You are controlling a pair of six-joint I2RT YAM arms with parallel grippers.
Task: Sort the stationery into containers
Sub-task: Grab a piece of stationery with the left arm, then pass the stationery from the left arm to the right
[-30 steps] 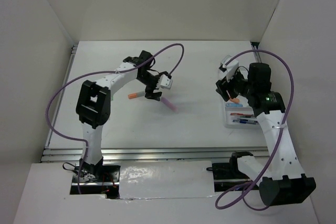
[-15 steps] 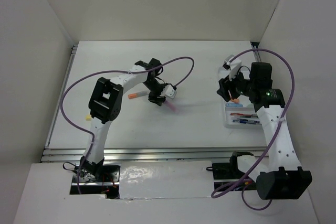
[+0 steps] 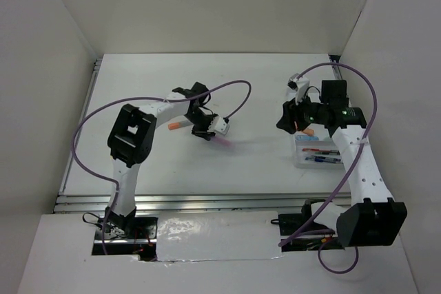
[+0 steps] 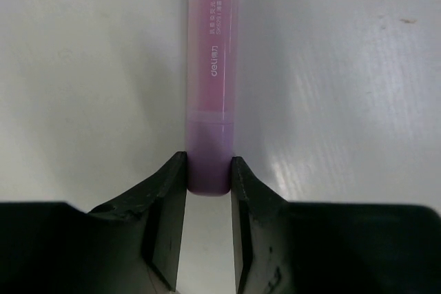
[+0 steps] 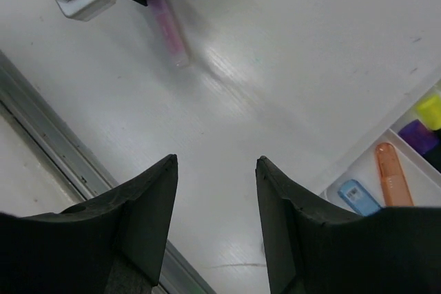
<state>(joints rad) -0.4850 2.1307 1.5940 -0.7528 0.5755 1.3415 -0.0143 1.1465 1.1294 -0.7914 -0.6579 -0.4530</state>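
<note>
- On the left of the table, an orange-capped pen is seen lying loose, just beside the left arm and not yet sorted.
- The left gripper is shown closed on one end of a pastel pink marker, the two fingers pressed against its sides and the rest of the barrel pointing away from the wrist. The marker is held low over the middle of the table, well apart from the tray; whether it is fully clear of the surface cannot be told.
- The step in hand is judged to be the pick-up of this marker, with the carry not yet made.
- The right gripper is pictured with its fingers spread and nothing between them, hovering near the tray's left edge.
- At far right, the white tray is seen already holding several markers in its compartments.
- Next, the pink marker would need to be carried rightward and lined up with a long compartment before release.
</note>
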